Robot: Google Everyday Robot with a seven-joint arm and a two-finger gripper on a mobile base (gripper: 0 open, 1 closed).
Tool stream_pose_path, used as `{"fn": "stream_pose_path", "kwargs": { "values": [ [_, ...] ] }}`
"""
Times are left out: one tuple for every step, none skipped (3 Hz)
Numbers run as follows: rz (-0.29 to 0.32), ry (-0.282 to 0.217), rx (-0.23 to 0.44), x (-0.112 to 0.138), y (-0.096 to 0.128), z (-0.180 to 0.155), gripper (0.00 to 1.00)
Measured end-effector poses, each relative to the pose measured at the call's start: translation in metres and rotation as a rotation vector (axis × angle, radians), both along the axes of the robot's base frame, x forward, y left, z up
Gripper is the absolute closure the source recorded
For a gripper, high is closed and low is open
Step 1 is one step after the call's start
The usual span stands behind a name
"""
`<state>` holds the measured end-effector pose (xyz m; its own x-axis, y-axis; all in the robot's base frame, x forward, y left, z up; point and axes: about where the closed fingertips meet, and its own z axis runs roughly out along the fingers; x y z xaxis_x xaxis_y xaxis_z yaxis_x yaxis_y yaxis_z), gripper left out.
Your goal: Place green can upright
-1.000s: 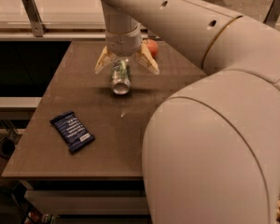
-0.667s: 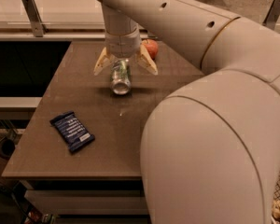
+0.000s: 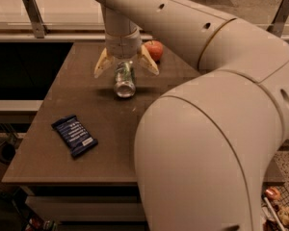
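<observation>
The green can [image 3: 124, 79] lies on its side on the brown table [image 3: 48, 143], its shiny silver end facing the camera. My gripper [image 3: 126, 69] hangs right above it with its two cream fingers [image 3: 102, 64] spread wide, one on each side of the can and not closed on it. The arm reaches in from the lower right of the view.
A red apple [image 3: 153, 49] sits just behind and right of the gripper. A dark blue snack packet [image 3: 74, 135] lies at the front left of the table. My large arm covers the right side. A railing runs along the back.
My arm has shifted slightly left; the gripper stays spread over the lying can.
</observation>
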<state>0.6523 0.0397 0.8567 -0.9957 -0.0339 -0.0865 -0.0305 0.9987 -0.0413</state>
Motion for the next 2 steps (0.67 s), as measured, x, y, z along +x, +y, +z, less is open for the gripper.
{"fn": "stream_pose_path", "kwargs": {
  "values": [
    [0.007,0.002,0.016,0.0056,0.0034,-0.005,0.18],
    [0.008,-0.009,0.024,0.0091,0.0058,-0.0066,0.42]
  ]
}}
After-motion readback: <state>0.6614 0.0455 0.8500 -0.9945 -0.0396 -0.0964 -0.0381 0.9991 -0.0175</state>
